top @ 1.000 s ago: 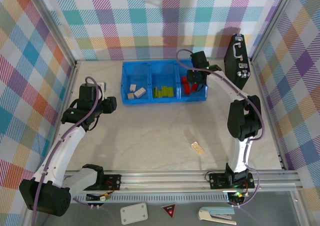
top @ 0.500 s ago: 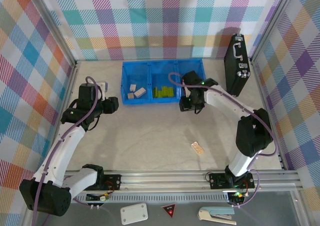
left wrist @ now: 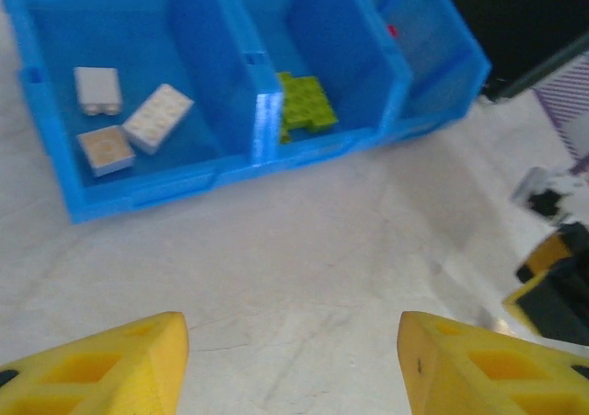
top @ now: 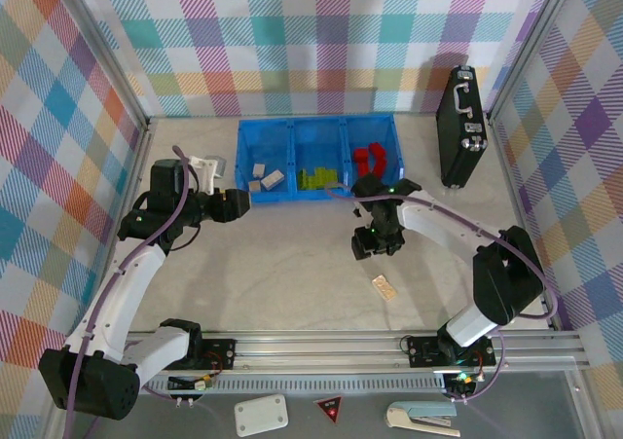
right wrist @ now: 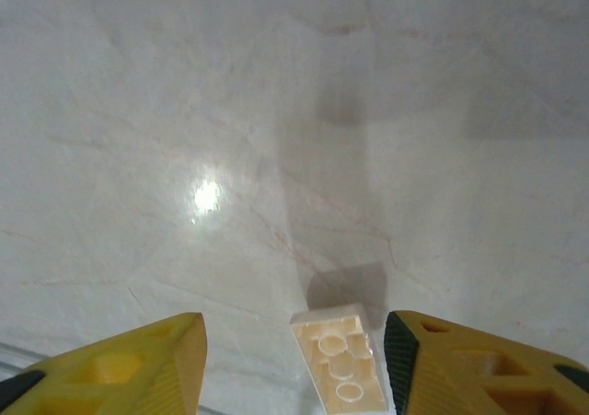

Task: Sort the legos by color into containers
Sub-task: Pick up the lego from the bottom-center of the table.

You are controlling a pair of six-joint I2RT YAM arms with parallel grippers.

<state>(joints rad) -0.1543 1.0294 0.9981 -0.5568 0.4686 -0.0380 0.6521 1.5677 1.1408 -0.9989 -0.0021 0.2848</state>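
Most legos [top: 317,177] sorted in blue bin [left wrist: 147,185], one beige brick [right wrist: 339,371] remaining before it under wide empty right gripper [top: 374,248]; left gripper [left wrist: 293,328] wide.

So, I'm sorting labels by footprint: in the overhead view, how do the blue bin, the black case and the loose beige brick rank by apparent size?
1. blue bin, clearly largest.
2. black case, though it stands upright, so it is seen foreshortened.
3. beige brick, by far smallest.
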